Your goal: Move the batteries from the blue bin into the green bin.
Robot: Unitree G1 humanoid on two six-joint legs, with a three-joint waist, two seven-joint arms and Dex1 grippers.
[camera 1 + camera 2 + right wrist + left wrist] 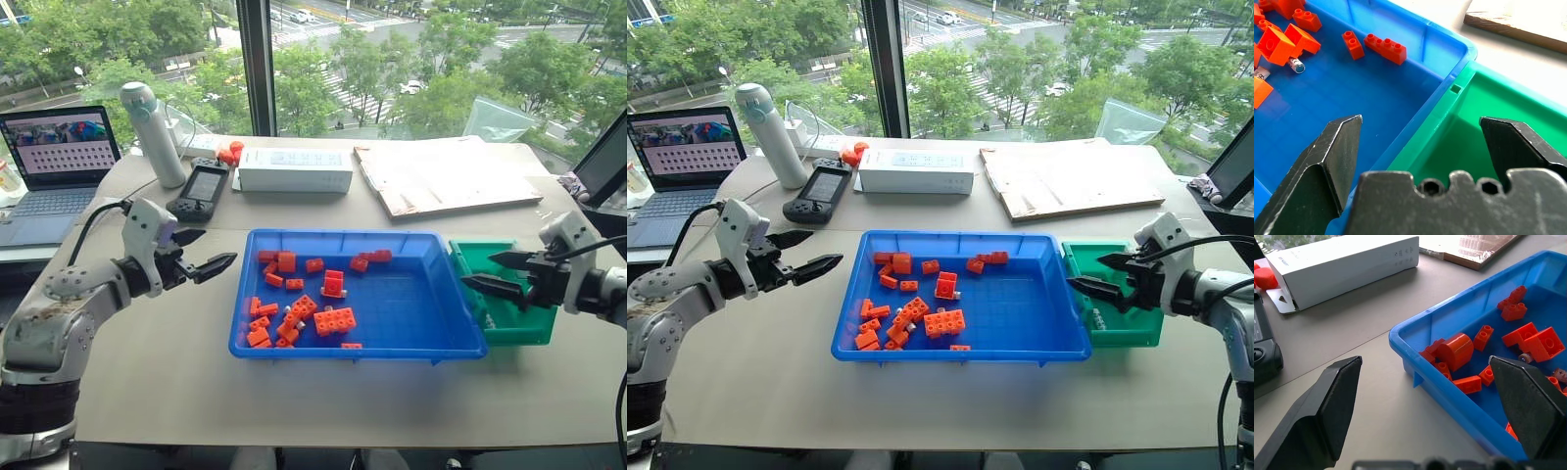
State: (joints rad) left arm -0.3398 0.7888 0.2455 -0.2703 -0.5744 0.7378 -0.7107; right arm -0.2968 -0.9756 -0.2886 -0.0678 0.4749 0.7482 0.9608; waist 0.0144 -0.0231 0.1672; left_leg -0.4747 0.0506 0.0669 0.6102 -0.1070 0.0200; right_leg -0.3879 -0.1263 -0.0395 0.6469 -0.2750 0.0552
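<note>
The blue bin (353,352) sits mid-table and holds scattered orange bricks (333,318). Among the bricks lie small whitish batteries (1297,65), one of them beside a square brick (1524,358). The green bin (509,331) stands against the blue bin's right side, and a small whitish piece (1098,318) lies inside it. My left gripper (217,247) hovers open and empty just left of the blue bin. My right gripper (478,269) is open and empty above the seam between the two bins, pointing left.
At the back of the table are a laptop (54,157), a white bottle (152,132), a black handheld device (201,191), a white box (294,169) and a flat board (446,176). Loose orange pieces (230,153) lie by the box.
</note>
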